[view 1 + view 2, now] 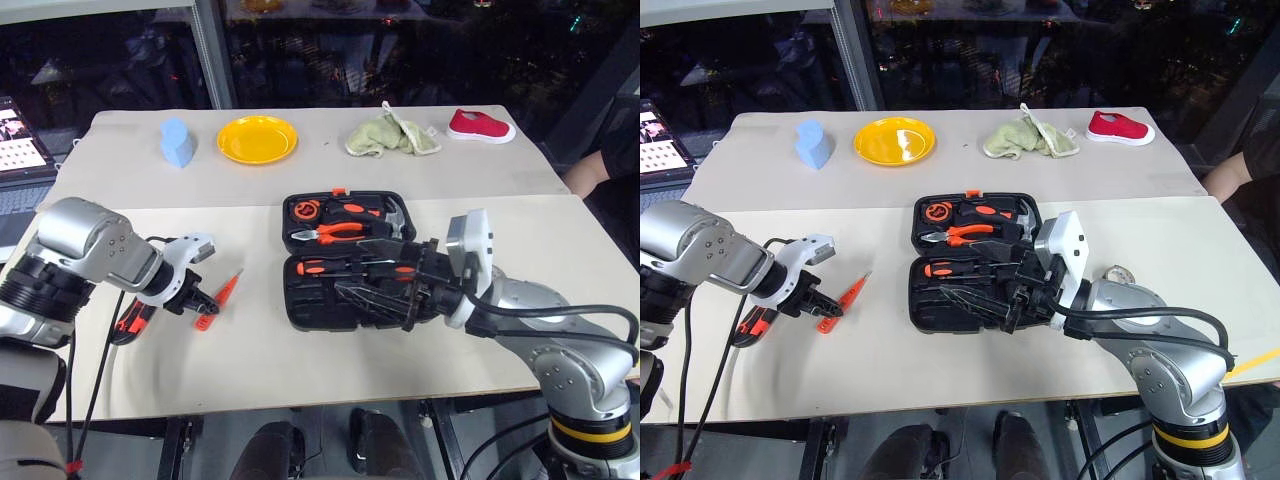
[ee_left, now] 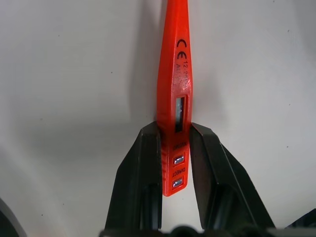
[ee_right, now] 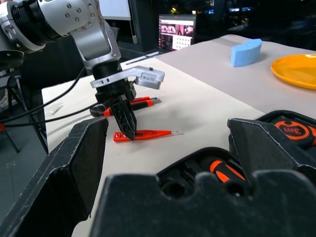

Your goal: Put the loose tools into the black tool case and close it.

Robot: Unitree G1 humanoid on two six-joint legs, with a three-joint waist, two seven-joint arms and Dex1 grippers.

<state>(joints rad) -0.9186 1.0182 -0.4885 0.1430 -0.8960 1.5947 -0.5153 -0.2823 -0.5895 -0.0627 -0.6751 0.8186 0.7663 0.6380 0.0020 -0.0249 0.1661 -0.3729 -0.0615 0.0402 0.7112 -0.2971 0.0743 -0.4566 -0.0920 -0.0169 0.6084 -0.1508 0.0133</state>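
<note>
Left gripper [image 2: 173,163] pinches the slim orange tester screwdriver [image 2: 174,94] at its butt end, on the table left of the black tool case [image 1: 345,262] (case open, ready for it). Right gripper [image 1: 375,290], jaws spread, empty, hovers over the case's near half, prob. waiting.

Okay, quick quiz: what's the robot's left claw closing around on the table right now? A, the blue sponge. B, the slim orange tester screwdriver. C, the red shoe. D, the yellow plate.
B: the left claw has its two black fingers on either side of the slim orange tester screwdriver, which lies on the table.
</note>
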